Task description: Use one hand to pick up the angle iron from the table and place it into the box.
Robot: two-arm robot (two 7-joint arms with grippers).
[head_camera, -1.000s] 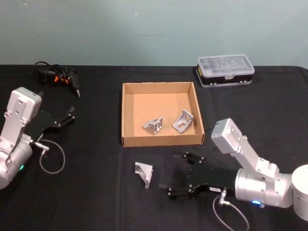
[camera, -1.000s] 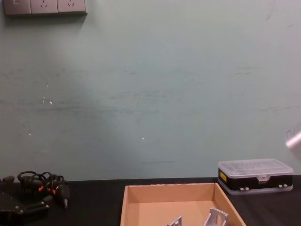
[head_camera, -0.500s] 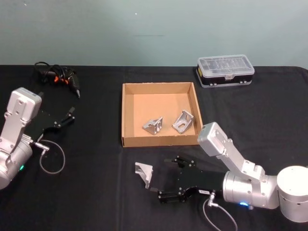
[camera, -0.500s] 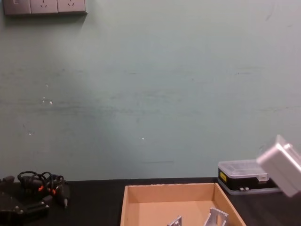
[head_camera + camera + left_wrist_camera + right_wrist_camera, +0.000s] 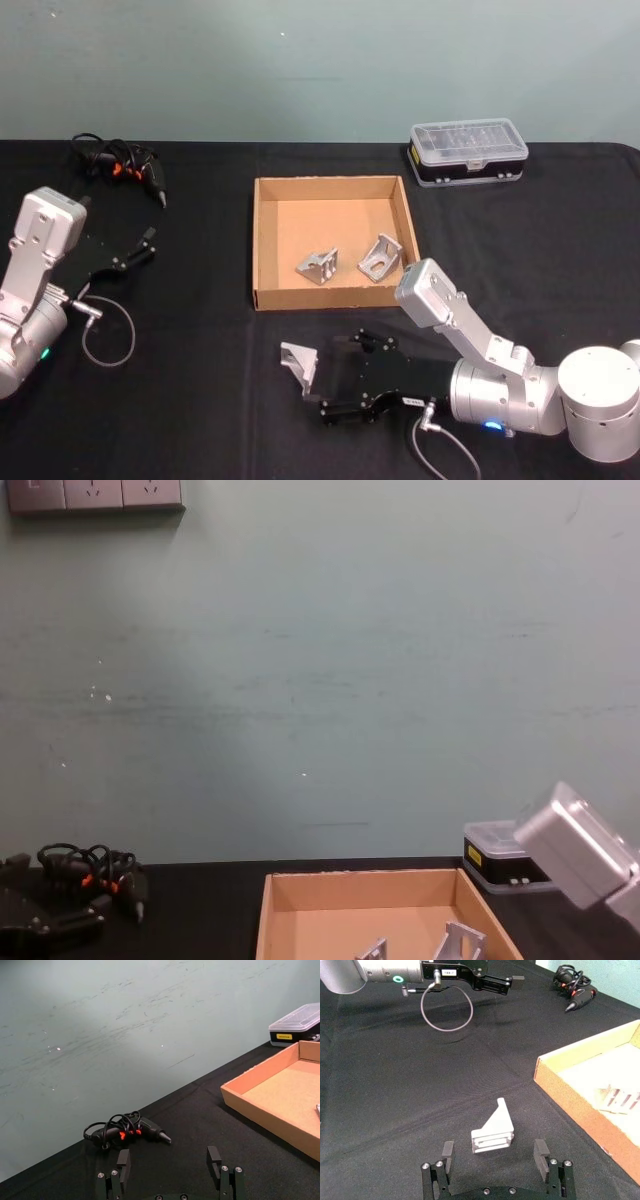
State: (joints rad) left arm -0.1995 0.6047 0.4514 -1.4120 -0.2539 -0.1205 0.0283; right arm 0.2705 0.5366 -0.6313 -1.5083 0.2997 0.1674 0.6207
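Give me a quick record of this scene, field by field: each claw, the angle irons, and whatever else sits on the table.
right claw: open, low over the table, in front of the box
loose angle iron: on the table at the right claw's fingertips, not gripped
box: open-topped, mid-table
box contents: left angle iron, right angle iron
left claw: open, parked at the table's left side
plastic case: behind the box, to its right
cable bundle: far left corner
task state: loose angle iron not yet picked up
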